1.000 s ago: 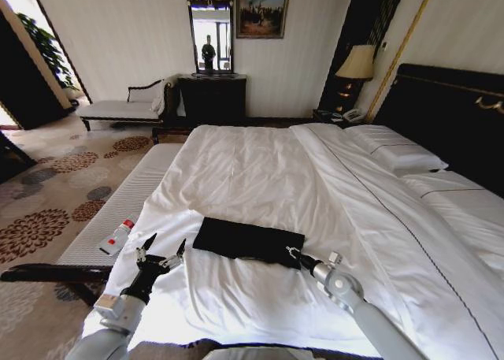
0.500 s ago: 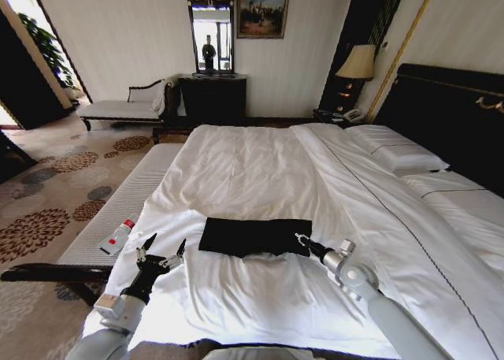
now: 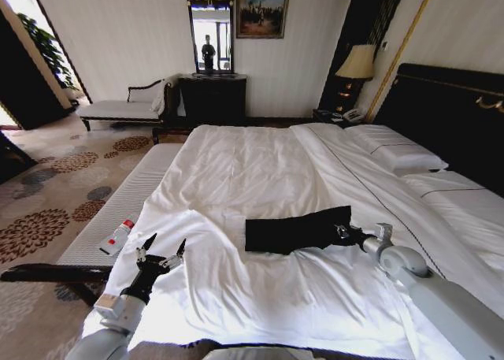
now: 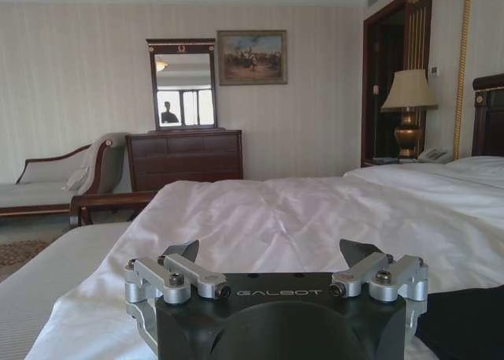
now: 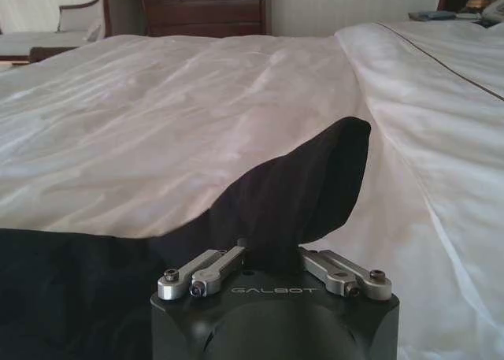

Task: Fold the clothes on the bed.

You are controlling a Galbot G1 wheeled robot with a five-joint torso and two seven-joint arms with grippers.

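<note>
Right pincer [image 3: 340, 233] clamped on the black T-shirt [image 3: 295, 231], lifting its end.
The folded shirt lies mid-bed [image 3: 260, 171] on the white duvet; left pincer [image 3: 160, 249] hovers spread apart near the bed's foot corner.

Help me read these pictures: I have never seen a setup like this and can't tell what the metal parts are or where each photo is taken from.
It is a wheeled robot with two arms. The wide picture comes from a camera on its head, looking down over a large bed with white bedding. The other two come from cameras on its wrists, so the black block at the bottom of each is that arm's own gripper.

On the bed lies a folded black T-shirt. The right gripper has its fingers shut on one end of it, and the cloth stands up in a peak above them. The left gripper hovers near the foot corner with its fingers open, holding nothing. A small white bottle with a red cap lies on the padded bench beside the bed.
</note>
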